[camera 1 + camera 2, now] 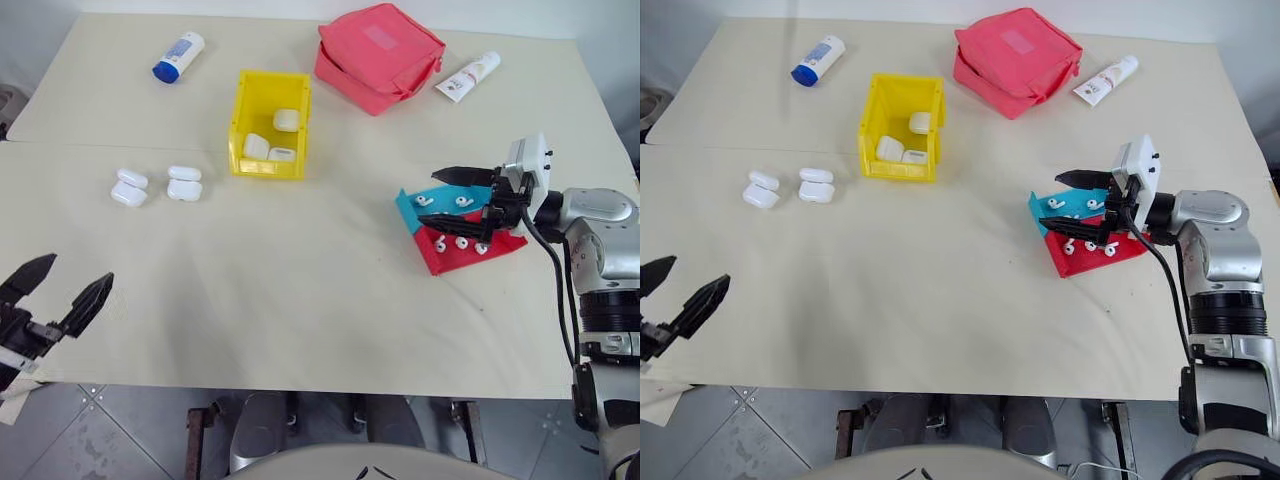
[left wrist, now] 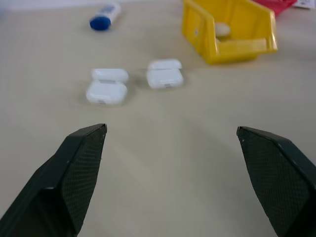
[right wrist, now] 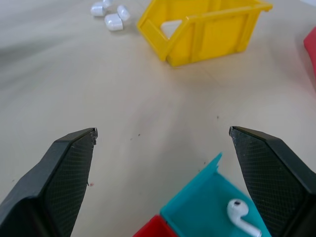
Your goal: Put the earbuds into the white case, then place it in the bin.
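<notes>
Several tiny white earbuds (image 1: 462,242) lie in a teal tray (image 1: 410,208) and a red tray (image 1: 440,262) at the table's right. My right gripper (image 1: 436,200) hovers open just over these trays, one finger on each side of the teal one, holding nothing. One earbud (image 3: 242,216) shows close below it. Two white cases (image 1: 130,187) (image 1: 184,184) sit open, lids up, at the left. The yellow bin (image 1: 268,170) stands behind them with three white cases inside. My left gripper (image 1: 79,269) is open and empty near the front left edge, pointing toward the cases (image 2: 106,88).
A white bottle with a blue cap (image 1: 178,57) lies at the back left. A red pouch (image 1: 378,55) and a white tube (image 1: 468,77) lie at the back right. The cream table's front edge (image 1: 300,385) is close to my body.
</notes>
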### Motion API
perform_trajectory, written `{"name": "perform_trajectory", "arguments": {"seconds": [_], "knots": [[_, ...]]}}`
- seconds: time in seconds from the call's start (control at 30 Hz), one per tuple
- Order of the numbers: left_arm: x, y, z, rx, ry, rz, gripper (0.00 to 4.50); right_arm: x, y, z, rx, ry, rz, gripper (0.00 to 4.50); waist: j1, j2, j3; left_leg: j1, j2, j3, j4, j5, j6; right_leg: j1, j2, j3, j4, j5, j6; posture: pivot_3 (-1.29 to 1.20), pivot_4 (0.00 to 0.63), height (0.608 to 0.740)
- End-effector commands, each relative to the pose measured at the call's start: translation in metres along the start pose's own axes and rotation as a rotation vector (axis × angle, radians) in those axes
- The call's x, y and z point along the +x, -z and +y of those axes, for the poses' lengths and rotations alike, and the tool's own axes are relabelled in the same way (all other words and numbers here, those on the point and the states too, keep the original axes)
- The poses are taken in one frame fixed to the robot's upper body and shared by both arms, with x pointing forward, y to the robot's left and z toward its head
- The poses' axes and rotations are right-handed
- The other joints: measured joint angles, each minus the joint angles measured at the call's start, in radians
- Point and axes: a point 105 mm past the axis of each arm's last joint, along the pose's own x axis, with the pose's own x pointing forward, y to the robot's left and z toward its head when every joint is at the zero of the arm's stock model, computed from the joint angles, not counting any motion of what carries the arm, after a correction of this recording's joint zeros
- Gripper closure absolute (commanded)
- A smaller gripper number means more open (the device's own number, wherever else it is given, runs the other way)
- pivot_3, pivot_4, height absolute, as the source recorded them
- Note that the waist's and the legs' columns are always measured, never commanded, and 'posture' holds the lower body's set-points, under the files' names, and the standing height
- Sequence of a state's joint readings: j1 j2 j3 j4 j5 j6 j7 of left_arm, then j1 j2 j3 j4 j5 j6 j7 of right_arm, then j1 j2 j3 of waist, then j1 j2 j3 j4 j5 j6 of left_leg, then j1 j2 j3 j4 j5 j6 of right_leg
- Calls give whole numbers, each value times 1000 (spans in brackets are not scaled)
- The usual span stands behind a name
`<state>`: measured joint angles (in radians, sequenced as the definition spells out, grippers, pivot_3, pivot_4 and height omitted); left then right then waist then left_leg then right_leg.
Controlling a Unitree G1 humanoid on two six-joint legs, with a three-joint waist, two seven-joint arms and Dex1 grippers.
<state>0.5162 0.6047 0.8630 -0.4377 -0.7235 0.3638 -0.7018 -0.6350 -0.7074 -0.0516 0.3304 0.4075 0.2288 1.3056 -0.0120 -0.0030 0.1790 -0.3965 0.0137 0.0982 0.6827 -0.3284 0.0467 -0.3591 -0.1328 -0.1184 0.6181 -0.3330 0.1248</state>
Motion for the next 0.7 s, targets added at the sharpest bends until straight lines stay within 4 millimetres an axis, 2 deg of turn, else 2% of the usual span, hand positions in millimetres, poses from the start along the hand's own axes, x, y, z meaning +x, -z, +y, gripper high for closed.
{"name": "perform_trajectory", "arguments": {"seconds": [0.03,0.2,0.4,0.57,0.7], "knots": [[4,-16,0,58,2,-38,14,6,-10,-3,-45,-25,-31,0,4,0,0,0,0,0,0,0,0,0,0,0,0,0,0,0,150,740],[40,-34,12,92,-58,-72,14,16,-14,-5,-53,-53,-44,0,10,0,0,0,-2,-1,0,0,0,0,0,1,1,0,0,0,150,740],[93,-45,11,78,-69,-5,14,22,-13,-4,-52,-82,-42,0,7,0,0,0,-2,-2,0,0,0,-1,1,1,3,0,0,0,150,740],[142,-46,4,20,-54,149,14,26,-14,-3,-56,-106,-37,0,8,1,0,0,-2,-1,0,0,0,-2,3,0,4,0,0,0,150,740],[167,-47,0,-26,-73,257,14,26,-15,-3,-59,-110,-32,0,9,0,0,0,-3,-1,0,1,0,-2,3,-2,5,0,0,0,150,740]]}}
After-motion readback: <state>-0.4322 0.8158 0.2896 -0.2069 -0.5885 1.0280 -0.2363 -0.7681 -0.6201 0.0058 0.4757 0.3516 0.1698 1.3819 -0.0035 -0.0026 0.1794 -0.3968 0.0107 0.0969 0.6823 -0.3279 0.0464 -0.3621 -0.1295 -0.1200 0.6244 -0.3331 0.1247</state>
